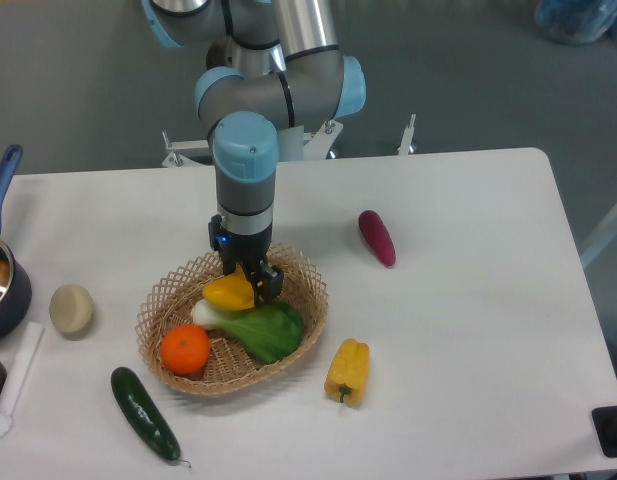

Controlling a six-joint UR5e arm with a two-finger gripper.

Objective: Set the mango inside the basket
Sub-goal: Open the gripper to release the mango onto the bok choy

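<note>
Gripper point(246, 285) points straight down over the basket point(168, 340), its fingers clamped on the mango point(229, 291), which sits above a green leafy vegetable point(263, 331) and beside an orange point(185, 349) inside.

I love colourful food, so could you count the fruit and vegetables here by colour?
Yellow: 2, mango, bell pepper
Orange: 1, orange
Green: 2, leafy vegetable, cucumber
Purple-red: 1, eggplant-like piece
Beige: 1, round piece
Total: 7
</note>
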